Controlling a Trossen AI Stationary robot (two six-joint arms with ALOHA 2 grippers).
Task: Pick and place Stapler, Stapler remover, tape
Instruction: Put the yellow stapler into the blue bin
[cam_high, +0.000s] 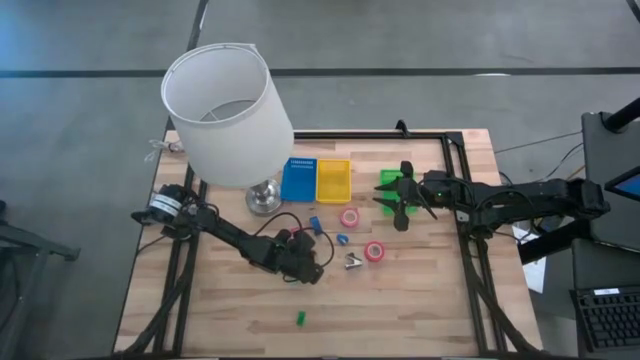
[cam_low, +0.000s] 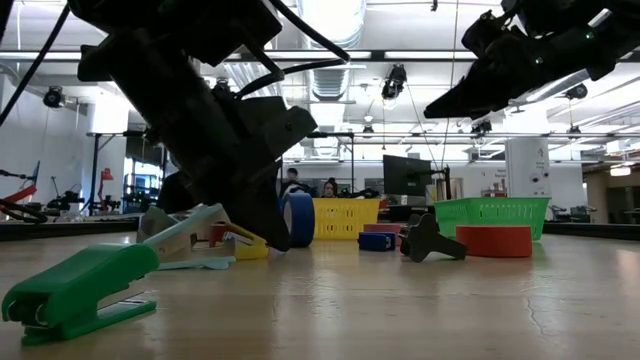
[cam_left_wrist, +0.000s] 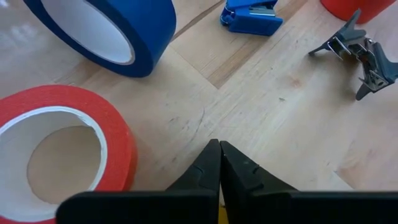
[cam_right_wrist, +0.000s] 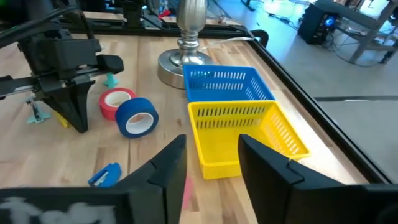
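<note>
Nearest the low camera we see a green plastic stapler (cam_low: 75, 290) lying on the wooden table (cam_high: 420, 300). Our left gripper (cam_left_wrist: 219, 163) rests low on the boards with its fingers pressed together, holding nothing, just beside a red tape roll (cam_left_wrist: 56, 149) and a blue tape roll (cam_left_wrist: 102, 28). At its 3 o'clock in the high view lies the silvery-grey metal claw-shaped stapler remover (cam_high: 353, 261). Our right gripper (cam_right_wrist: 208, 165) hangs parted and empty above the green basket (cam_high: 391, 180).
</note>
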